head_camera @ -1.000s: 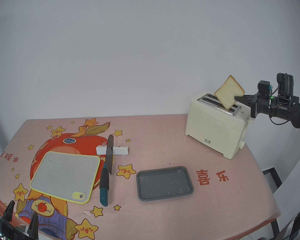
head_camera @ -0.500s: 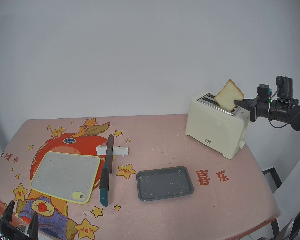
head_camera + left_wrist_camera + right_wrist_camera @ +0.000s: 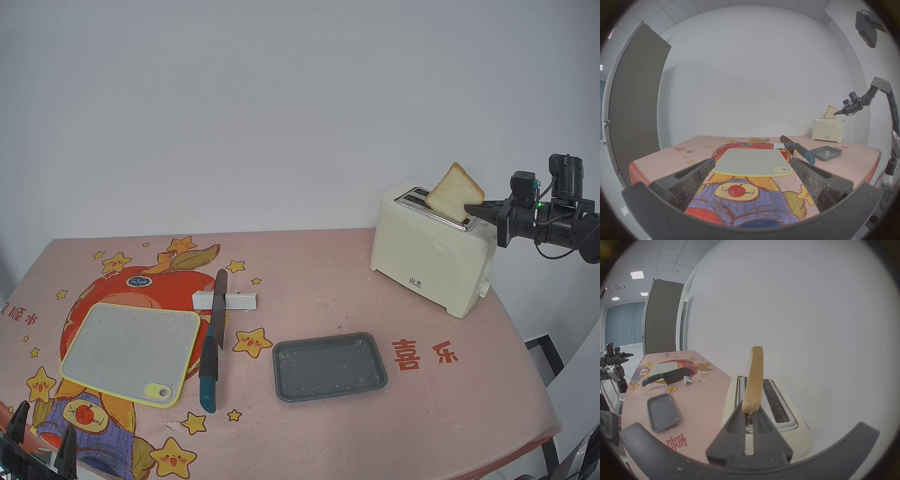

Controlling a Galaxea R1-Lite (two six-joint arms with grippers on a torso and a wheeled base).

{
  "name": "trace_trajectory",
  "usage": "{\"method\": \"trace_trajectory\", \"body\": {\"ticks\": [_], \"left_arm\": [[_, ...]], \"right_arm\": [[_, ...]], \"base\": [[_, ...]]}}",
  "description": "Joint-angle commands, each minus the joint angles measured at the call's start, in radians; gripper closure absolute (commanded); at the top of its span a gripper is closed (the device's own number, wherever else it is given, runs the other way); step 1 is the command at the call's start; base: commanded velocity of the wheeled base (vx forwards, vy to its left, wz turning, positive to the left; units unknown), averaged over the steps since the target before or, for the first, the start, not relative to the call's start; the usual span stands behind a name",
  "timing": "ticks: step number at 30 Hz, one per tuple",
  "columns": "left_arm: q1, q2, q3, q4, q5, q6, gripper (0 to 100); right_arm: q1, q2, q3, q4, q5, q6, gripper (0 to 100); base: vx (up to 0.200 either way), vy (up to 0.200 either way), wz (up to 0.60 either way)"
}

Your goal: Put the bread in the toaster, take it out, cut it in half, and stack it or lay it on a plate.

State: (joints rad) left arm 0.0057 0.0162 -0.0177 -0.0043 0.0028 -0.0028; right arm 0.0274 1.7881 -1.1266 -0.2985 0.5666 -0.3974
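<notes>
Cream plastic toaster is parked right of centre in the head view, close to the back wall and near the table's right edge. Bread is pinched by one corner in the right gripper, which is clamped on it and comes in from the right edge of the frame. The slice is held on edge and tipped toward frame left, with its lowest corner right at the slot mouth. Whether it's already dipped inside can't really be told, probably just touching.

In the right wrist view the slice is seen edge-on with its flat face running along the slots, so it looks lined up, and a straight drop is likely all that's needed. Not much room is left behind because of the wall, but loads of open table toward frame left.

Left gripper is parked at the bottom left corner, jaws spread and holding nothing, well apart from the toaster, so the right arm is clearly nearer. Grey plate is lower centre, knife and cutting board are laid out lower left.
</notes>
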Motion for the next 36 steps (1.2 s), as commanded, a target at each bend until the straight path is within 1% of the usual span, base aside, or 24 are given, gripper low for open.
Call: {"method": "trace_trajectory", "body": {"ticks": [1,36], "left_arm": [[0.000,-0.013,0.018,0.000,0.000,0.000,0],[0.000,-0.013,0.018,0.000,0.002,0.000,0]], "right_arm": [[0.005,-0.001,0.001,-0.001,-0.013,0.000,100],[0.003,0.002,0.001,0.001,-0.017,-0.001,100]], "base": [[0.000,0.000,0.00],[0.000,0.000,0.00]]}}
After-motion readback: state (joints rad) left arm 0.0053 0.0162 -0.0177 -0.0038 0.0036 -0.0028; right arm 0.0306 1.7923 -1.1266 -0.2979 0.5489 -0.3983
